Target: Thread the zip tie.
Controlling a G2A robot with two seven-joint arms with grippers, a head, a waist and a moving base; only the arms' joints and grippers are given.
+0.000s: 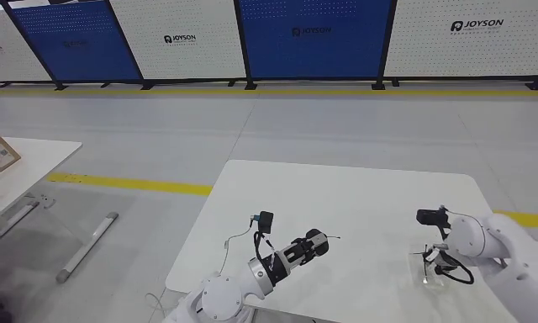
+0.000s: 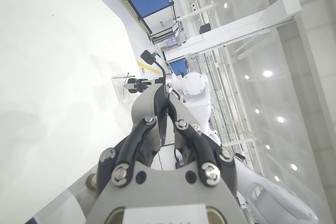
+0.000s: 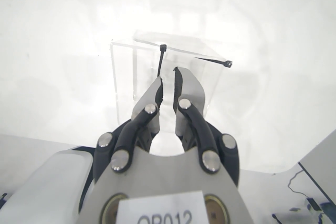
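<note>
My left gripper (image 1: 323, 240) hovers over the table's front middle, shut on a thin black zip tie (image 1: 334, 236) that sticks out past its fingertips (image 2: 160, 93). My right gripper (image 3: 168, 75) hangs over a clear plastic box (image 3: 123, 72) at the table's right front, its jaws a narrow gap apart. A black zip tie (image 3: 160, 59) stands up from the box with its head on top, its strap running right beside one fingertip (image 3: 158, 83). A second zip tie (image 3: 223, 62) lies across the box's rim. The left wrist view shows the right gripper (image 2: 130, 85) at the box, farther off.
The white table (image 1: 353, 197) is bare between the arms and toward its far side. The clear box (image 1: 433, 279) stands close to the front right edge. Another white table (image 1: 34, 163) stands off to the left on the floor.
</note>
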